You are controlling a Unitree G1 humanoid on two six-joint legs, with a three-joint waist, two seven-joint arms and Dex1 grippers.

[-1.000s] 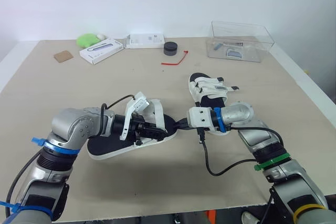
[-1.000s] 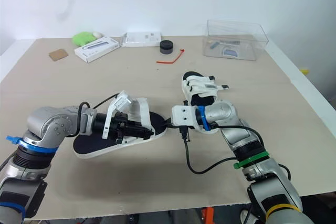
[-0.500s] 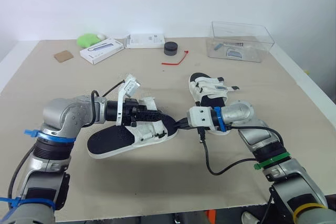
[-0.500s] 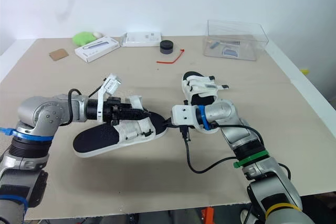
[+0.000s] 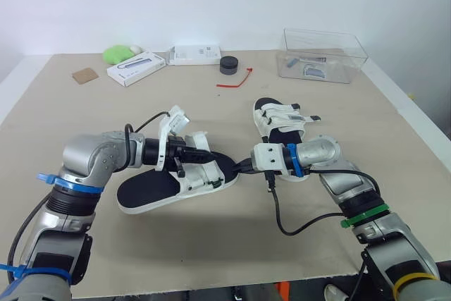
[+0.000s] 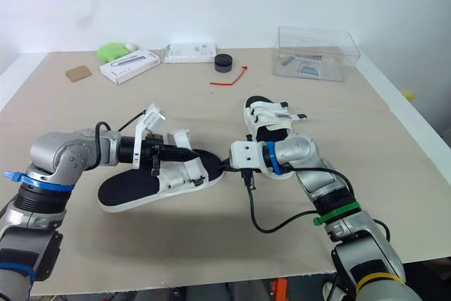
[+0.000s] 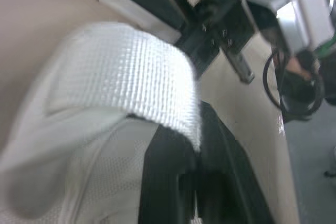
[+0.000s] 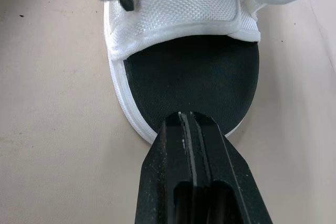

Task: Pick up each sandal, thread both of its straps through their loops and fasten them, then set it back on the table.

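Drawn back from its lower reach of a second ago, the left gripper (image 5: 197,154) hangs over the middle of the near sandal (image 5: 151,189), at the white strap (image 5: 199,136) that stands up loose; whether it grips anything I cannot tell. At that sandal's toe the right gripper (image 5: 243,166) rests shut on the sole's rim. Beyond that toe, to the right, the second sandal (image 5: 282,123) lies flat on the table (image 5: 211,259), seemingly fastened, so I judge roughly half the job remains.

Two sandals (image 5: 144,192) (image 5: 278,116), two white boxes (image 5: 136,67) (image 5: 196,54), and one each: clear bin (image 5: 324,54), black puck (image 5: 228,65), red tie (image 5: 236,81), green lump (image 5: 118,53), brown card (image 5: 85,75).
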